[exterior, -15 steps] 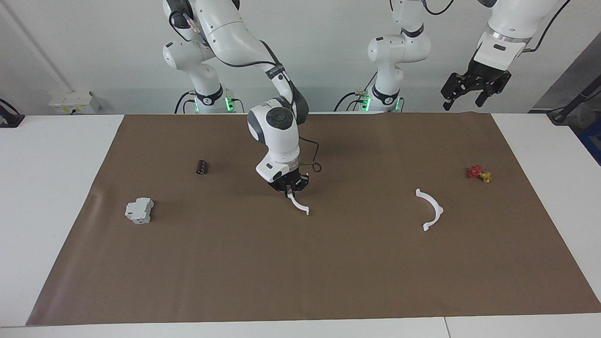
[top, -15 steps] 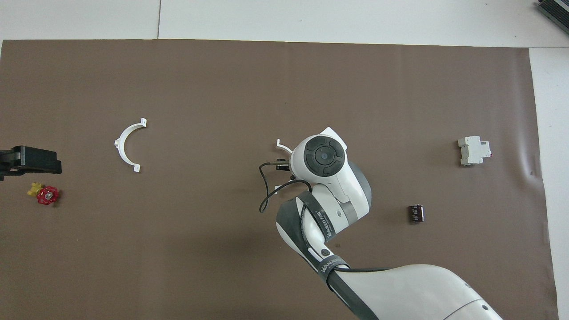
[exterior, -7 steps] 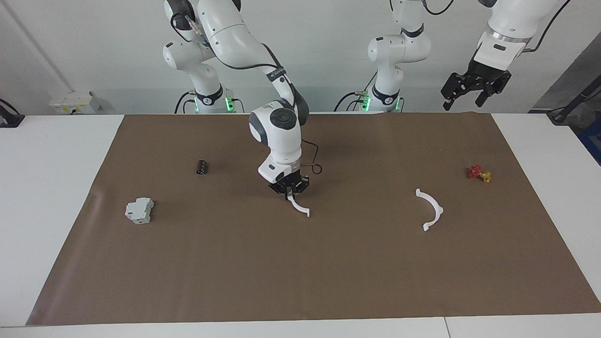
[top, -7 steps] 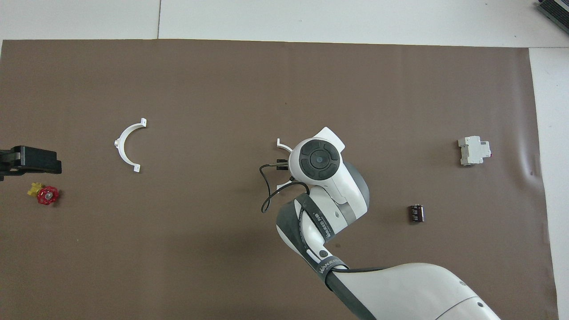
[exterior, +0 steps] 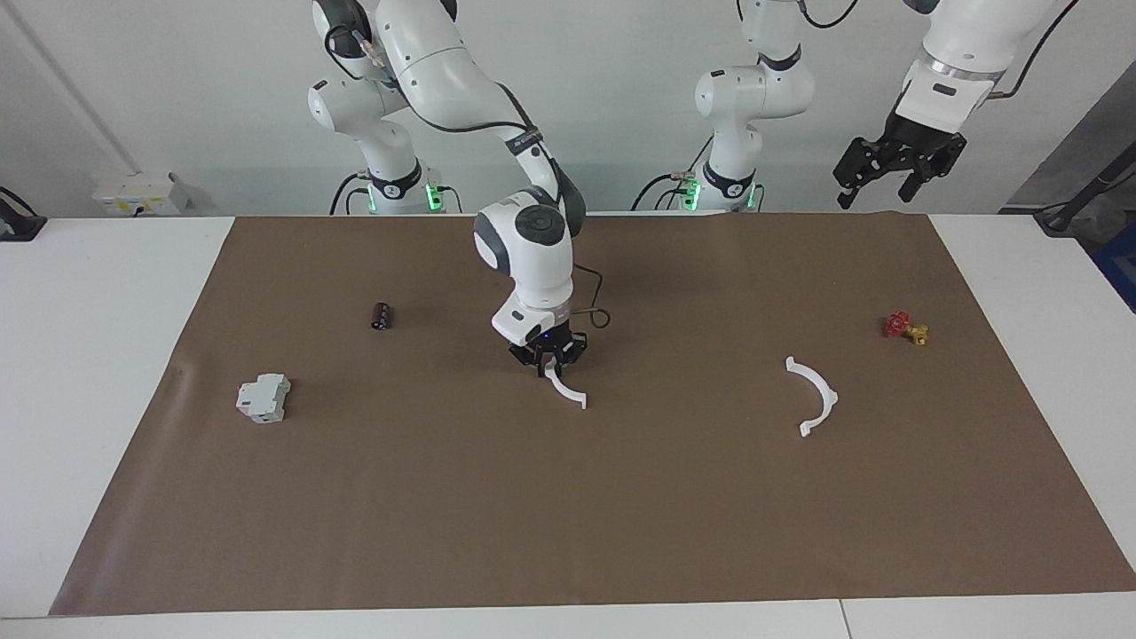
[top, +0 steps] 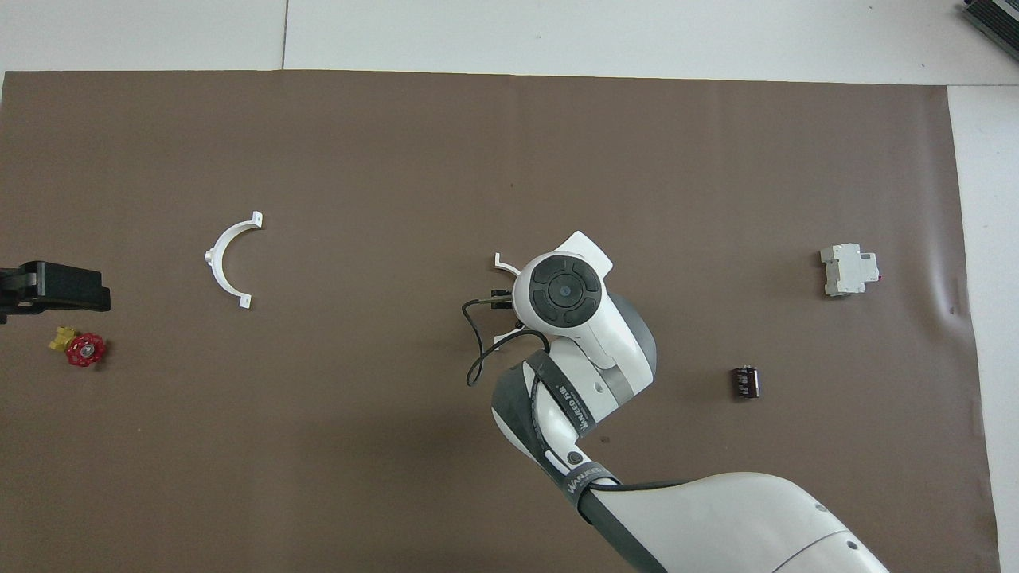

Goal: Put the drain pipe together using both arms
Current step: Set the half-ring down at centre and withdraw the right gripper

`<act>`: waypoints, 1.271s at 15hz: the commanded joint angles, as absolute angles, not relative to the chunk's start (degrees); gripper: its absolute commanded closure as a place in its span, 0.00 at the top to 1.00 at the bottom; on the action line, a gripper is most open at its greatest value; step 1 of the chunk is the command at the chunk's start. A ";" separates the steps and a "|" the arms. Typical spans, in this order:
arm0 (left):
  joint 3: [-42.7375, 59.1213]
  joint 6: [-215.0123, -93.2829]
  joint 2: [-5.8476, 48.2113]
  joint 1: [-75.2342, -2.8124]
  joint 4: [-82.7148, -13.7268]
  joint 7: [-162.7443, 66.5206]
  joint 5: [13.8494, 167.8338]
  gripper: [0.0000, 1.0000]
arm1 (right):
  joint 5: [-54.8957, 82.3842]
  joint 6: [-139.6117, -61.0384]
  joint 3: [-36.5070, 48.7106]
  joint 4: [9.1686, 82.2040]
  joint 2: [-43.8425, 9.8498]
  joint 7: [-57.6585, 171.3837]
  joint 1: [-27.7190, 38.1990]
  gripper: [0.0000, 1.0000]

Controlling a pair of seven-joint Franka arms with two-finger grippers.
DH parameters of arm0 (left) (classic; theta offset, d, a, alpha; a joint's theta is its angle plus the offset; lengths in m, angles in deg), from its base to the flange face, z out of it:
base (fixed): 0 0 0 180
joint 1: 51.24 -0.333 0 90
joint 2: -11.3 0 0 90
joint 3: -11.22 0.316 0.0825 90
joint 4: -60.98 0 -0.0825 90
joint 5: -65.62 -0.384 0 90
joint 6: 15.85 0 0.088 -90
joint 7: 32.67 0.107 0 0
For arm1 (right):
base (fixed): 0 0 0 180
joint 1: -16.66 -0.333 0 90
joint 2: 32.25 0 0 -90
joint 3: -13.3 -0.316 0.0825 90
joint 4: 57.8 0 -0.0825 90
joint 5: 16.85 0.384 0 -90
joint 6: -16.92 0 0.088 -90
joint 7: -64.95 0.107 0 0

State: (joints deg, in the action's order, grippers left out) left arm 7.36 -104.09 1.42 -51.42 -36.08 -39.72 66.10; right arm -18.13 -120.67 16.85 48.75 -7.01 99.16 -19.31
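Two half-rings: thin white plastic semicircles with small tabs, both lying on the brown mat, well apart and unjoined.
Middle half-ring: near the mat's centre; both its ends and tabs show from above, only the middle of its arc is covered by the wrist.
Second half-ring: toward the left arm's end of the table, fully visible, lying flat with bare mat all round it.
Right gripper state: low over the centre of the arc of the middle half-ring, fingertips at the plastic; whether they pinch it or have let go, I cannot tell.
Left gripper: raised above the mat's edge at the left arm's end, waiting, jaws spread wide with nothing between them; in the overhead view it is cut off by the frame edge.
Hidden: the right arm's white wrist and black cable loop cover part of the middle half-ring's arc in the overhead view.
One pale grey boxy block: toward the right arm's end of the mat, alone.
One small dark cylinder: nearer to the robots than the block; its detail is hard to make out.
One small red-and-yellow piece: near the mat's edge at the left arm's end, nearer to the robots than the second half-ring.
Open room: broad bare brown mat between the two half-rings and along the whole edge farthest from the robots.
Edges: white table shows past the mat on every side but the robots'.
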 commanded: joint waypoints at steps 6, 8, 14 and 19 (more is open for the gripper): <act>8.05 -118.40 -2.59 -51.77 -47.99 -39.70 66.85 1.00 | -18.95 -114.49 17.87 48.19 -17.03 98.00 -14.03 1.00; 8.32 -122.62 -2.59 -52.20 -50.54 -39.79 66.85 1.00 | -19.04 -110.89 17.87 48.11 -20.19 94.50 -10.51 1.00; 8.32 -139.05 2.15 -53.17 -59.24 -39.96 66.23 1.00 | -19.04 -96.13 17.87 48.11 -30.21 82.91 1.00 1.00; 8.14 -151.10 11.64 -52.47 -60.92 -46.54 66.23 1.00 | -19.04 -84.53 17.87 46.18 -35.15 73.49 8.56 1.00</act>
State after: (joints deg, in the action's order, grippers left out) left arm 8.38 -146.85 8.83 -52.48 -60.46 -43.52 66.10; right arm -18.33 -88.37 18.65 46.85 -33.71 76.65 5.79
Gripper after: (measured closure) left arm 0.000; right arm 0.000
